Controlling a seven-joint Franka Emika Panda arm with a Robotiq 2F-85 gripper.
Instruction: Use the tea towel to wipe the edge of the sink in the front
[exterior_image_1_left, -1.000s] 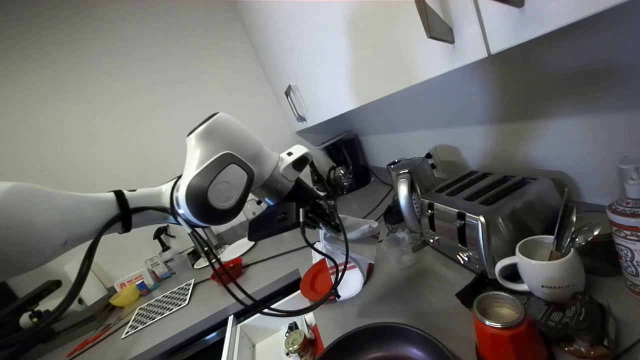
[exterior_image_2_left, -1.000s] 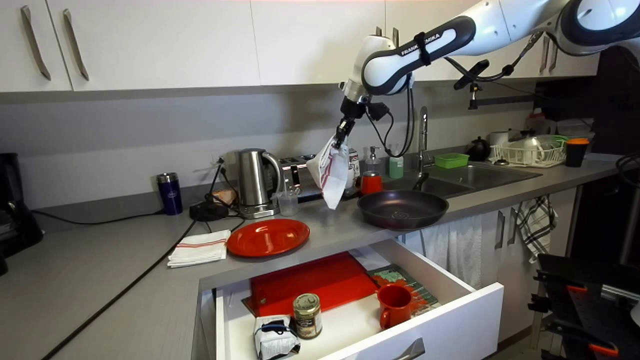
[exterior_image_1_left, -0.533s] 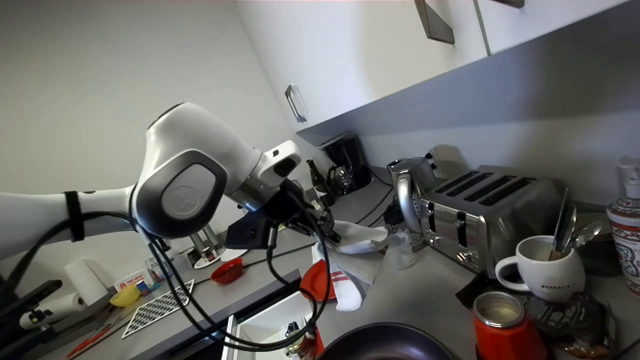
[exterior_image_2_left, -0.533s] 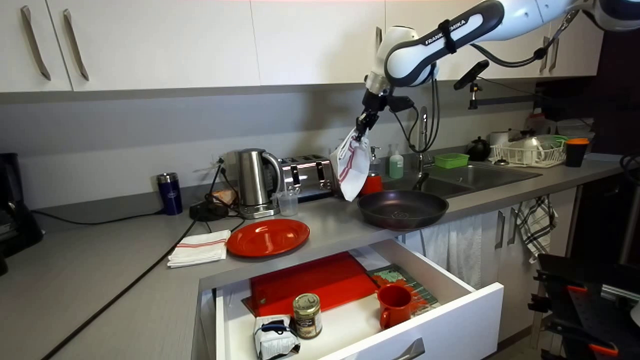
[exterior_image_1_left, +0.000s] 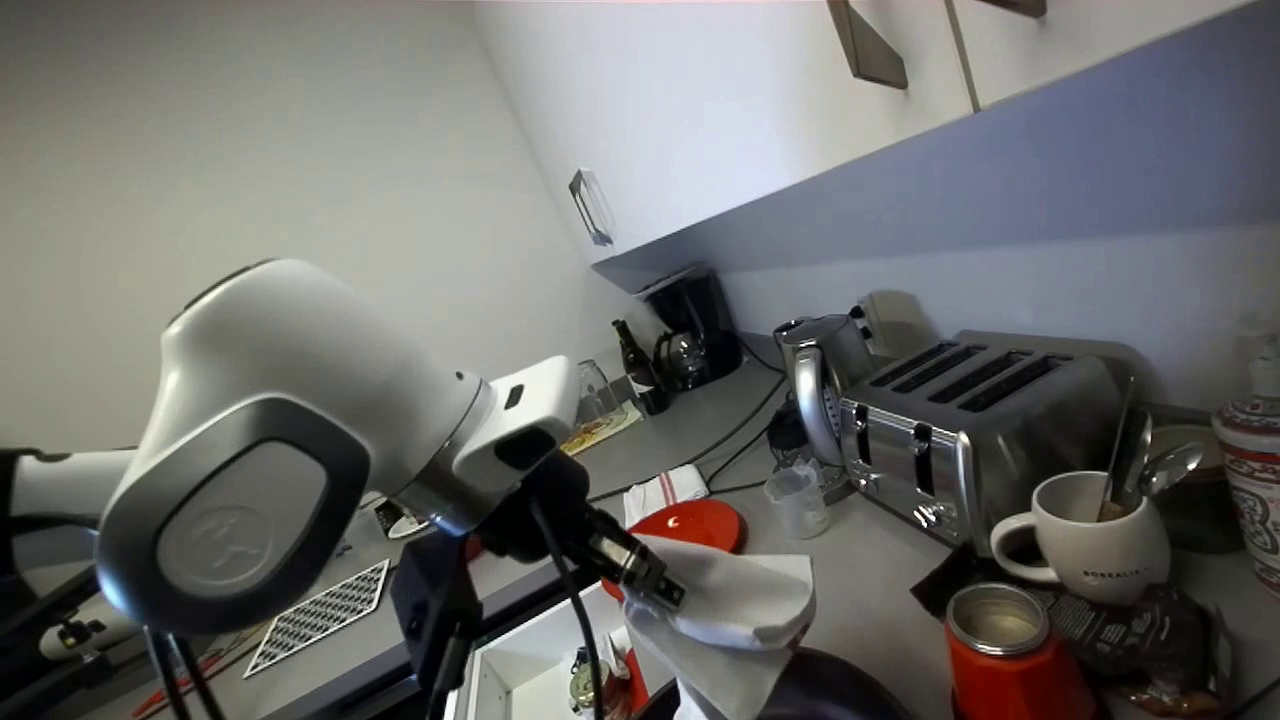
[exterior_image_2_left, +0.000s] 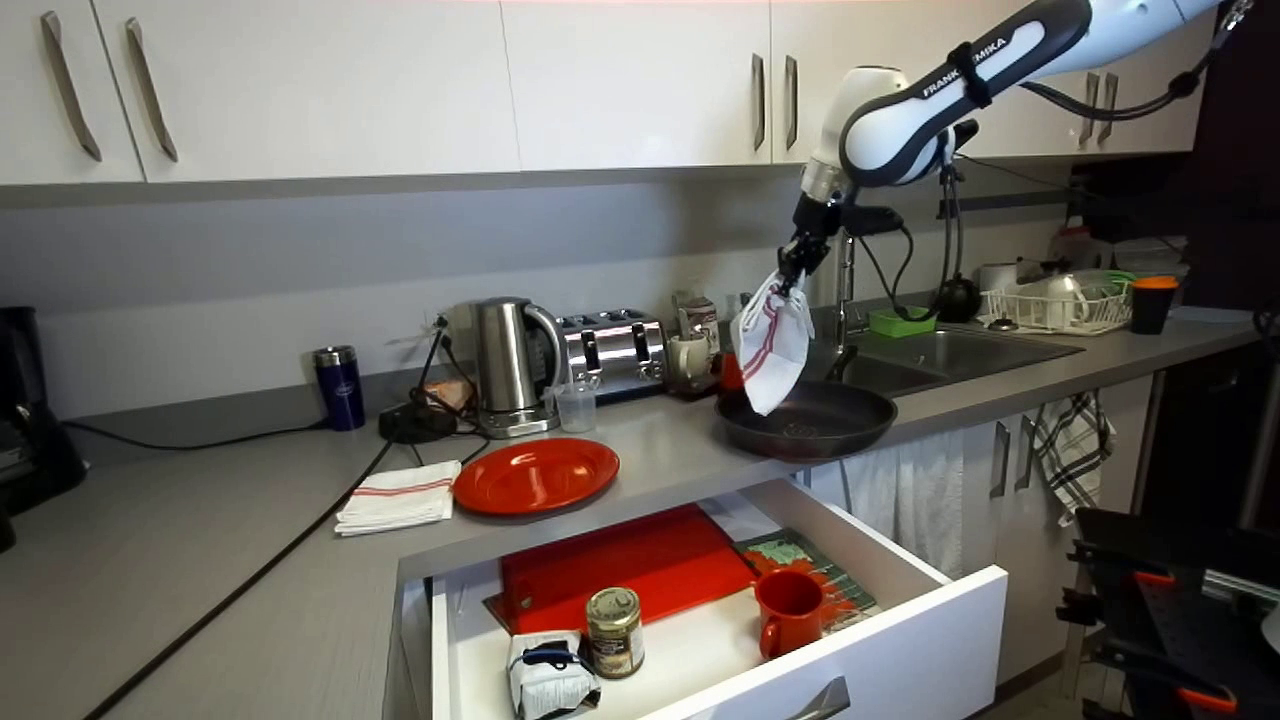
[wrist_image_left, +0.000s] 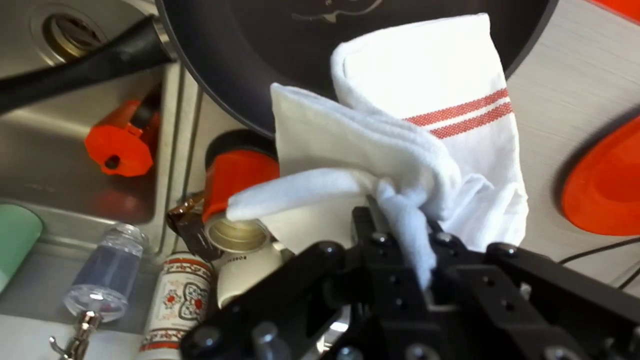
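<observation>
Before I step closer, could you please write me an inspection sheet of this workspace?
Surface: grey counter, with the sink set into it.
Job's things: striped white towel hangs from the gripper, apart from the sink; it overlaps the pan in all views, contact unclear.
Clutter: pan beside the sink, its handle reaching over it; red pot inside the sink; red plate beside a folded cloth; kettle; toaster.
Gripper: shut on the towel.
Cables: black cord runs across the counter; robot's own cables hang in a loop.
Surroundings: open drawer below, holding a red mug and a can; wall cupboards shut.
</observation>
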